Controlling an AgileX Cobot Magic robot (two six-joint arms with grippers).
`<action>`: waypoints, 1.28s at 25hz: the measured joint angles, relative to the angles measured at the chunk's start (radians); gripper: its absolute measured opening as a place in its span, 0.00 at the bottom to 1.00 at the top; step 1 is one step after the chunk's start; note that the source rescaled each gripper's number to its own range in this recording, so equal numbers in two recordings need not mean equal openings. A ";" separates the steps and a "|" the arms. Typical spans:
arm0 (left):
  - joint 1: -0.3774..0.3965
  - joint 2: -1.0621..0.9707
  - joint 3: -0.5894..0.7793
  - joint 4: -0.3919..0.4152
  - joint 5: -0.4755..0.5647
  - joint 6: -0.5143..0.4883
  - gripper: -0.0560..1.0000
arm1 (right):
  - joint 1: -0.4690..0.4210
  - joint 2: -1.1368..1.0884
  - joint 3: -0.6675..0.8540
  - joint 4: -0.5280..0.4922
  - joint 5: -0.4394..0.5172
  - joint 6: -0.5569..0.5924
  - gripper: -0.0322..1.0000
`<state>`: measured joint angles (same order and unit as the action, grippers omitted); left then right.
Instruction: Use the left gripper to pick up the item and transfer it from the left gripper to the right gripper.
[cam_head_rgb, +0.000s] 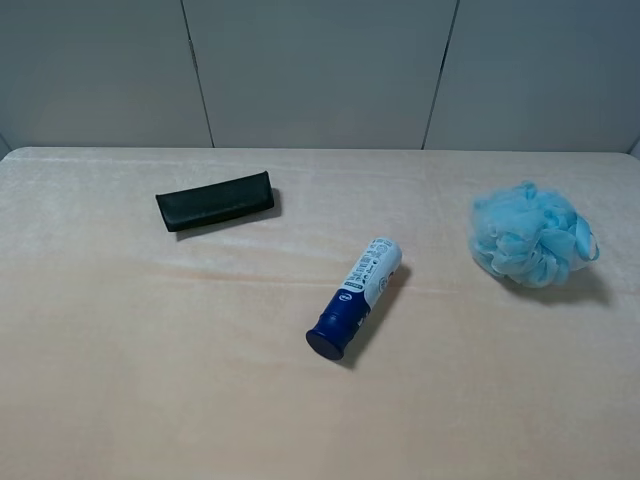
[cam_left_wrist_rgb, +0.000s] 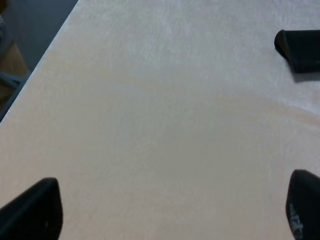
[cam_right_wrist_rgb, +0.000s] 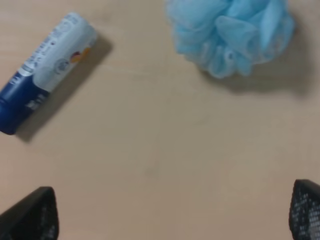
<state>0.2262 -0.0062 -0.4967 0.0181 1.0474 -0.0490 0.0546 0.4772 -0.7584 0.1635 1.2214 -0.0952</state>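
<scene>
The light blue mesh bath pouf (cam_head_rgb: 531, 235) lies on the beige table at the right side. It also shows in the right wrist view (cam_right_wrist_rgb: 231, 32), some way ahead of my right gripper (cam_right_wrist_rgb: 172, 215), whose black fingertips (cam_right_wrist_rgb: 35, 216) stand wide apart and empty. My left gripper (cam_left_wrist_rgb: 170, 210) is open and empty over bare table; its fingertips (cam_left_wrist_rgb: 36, 210) frame the view. Neither arm shows in the exterior high view.
A blue-and-white tube (cam_head_rgb: 355, 296) lies near the middle of the table, also in the right wrist view (cam_right_wrist_rgb: 46, 67). A black flat case (cam_head_rgb: 214, 200) lies at the back left; its end shows in the left wrist view (cam_left_wrist_rgb: 299, 47). The table's left edge (cam_left_wrist_rgb: 37, 70) is close.
</scene>
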 joint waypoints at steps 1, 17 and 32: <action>0.000 0.000 0.000 0.000 0.000 0.000 0.93 | 0.000 -0.045 0.015 -0.015 0.000 0.003 1.00; 0.000 0.000 0.000 0.000 0.000 0.000 0.93 | 0.000 -0.479 0.207 -0.109 0.003 0.043 1.00; 0.000 0.000 0.000 0.000 0.000 0.000 0.93 | 0.000 -0.483 0.242 -0.169 -0.146 0.062 1.00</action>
<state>0.2262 -0.0062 -0.4967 0.0181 1.0474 -0.0488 0.0546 -0.0061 -0.5162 -0.0054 1.0753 -0.0334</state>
